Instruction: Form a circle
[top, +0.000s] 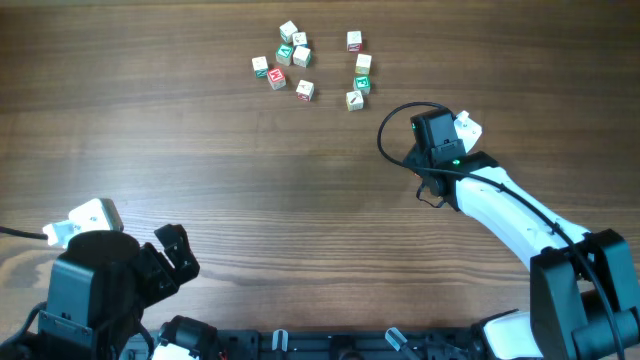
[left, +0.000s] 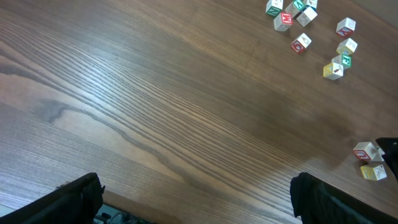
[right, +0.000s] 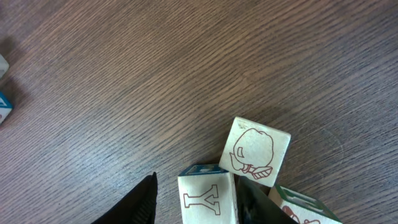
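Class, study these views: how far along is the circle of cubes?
Done: most cubes sit in a rough, gappy loop, bunched on one side. Under way: the right gripper has a Y cube between its still open jaws, well apart from that loop. To do: bringing it and its neighbours in, evening the ring. The left gripper is open, idle.

The overhead view looks straight down on the table from high above, the circle of cubes near its top edge. The left wrist view looks slantwise across the wood from well apart from the circle, held in its top right corner, so both views share it. The right wrist view faces down from close above the table, near the circle, on three loose cubes.
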